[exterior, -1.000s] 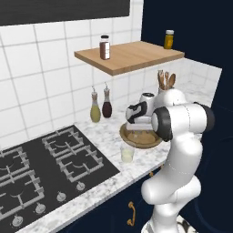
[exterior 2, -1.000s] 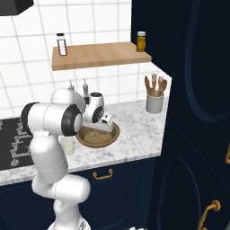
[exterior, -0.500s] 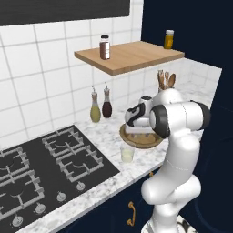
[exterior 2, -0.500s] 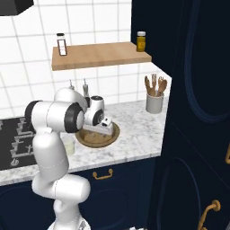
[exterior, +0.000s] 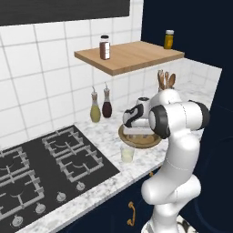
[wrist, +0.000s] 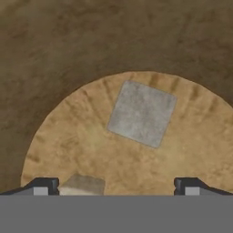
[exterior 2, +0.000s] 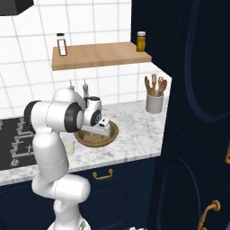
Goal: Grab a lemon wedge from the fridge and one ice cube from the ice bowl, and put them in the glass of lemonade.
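The gripper is held low inside the ice bowl, jaws spread fully wide and nothing gripped. In the hand view, a grey ice cube is seen flat on the bowl's floor at about one o'clock from the midpoint between the fingertips, turned slightly askew. A second cube is glimpsed just inside the left fingertip. The glass of lemonade is parked just beside the bowl.

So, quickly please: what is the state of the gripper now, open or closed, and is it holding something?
Gripper: open, fingers spread wide, holding nothing, down inside the ice bowl facing an ice cube.
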